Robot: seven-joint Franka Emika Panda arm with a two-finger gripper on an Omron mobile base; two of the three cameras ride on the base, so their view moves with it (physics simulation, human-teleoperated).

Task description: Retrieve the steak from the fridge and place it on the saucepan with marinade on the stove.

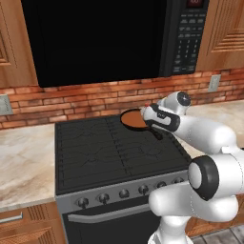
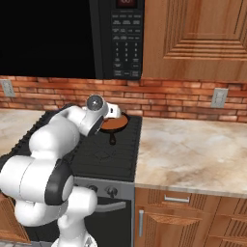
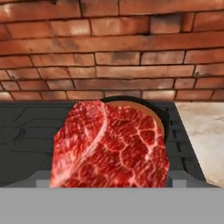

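Holding the steak [image 3: 111,146] across its breadth, your claw [image 1: 146,112] stands with its jaws spread wide around the meat, and in the hand view the slab fills the foreground: a flat, rounded wedge of deep red flesh, marbled all over with fine whitish veins and a pale seam curving down its left side. You can see only a small reddish edge of it at the claw tip in the left base view. Just behind and beneath the meat sits the saucepan [image 1: 135,119], a small round shallow black pan with a short black handle pointing toward you, its inside covered by the marinade [image 2: 115,124], a smooth, flat reddish-brown layer. The steak is in the air right at the pan's near rim, and you cannot tell from these views whether it touches the rim. The pan rests at the back right of the stove [image 1: 95,152], a matte black cooktop ribbed with black grates over a grey steel front carrying a row of round knobs. To either side of the stove you have the tabletop [image 2: 193,144], a glossy beige mottled stone. Behind runs a rough red brick wall [image 3: 109,52] with dark mortar lines, and above hang a black microwave [image 1: 105,38] and panelled wooden cabinets [image 2: 198,34].
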